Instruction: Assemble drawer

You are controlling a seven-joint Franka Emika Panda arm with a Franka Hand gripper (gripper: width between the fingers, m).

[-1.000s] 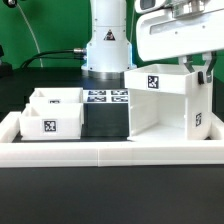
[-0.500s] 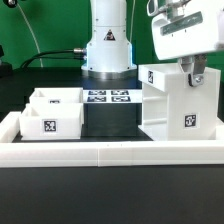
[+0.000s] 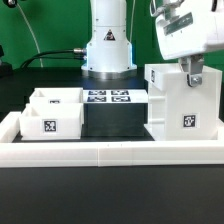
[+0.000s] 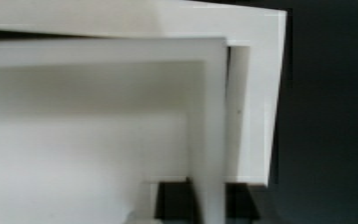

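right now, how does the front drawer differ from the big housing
The housing is far taller and bulkier; the front drawer is a low open-topped tray. The tool grips the housing's top edge; the front drawer sits untouched at the exterior view's left. Both are white with black-and-white tags.

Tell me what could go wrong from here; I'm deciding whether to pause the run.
1. The claw pinches the big box by one thin wall near its top edge, so the box could swivel or slip in that hold.
2. The box stands close behind the front rail; a push that way could snag its bottom edge.
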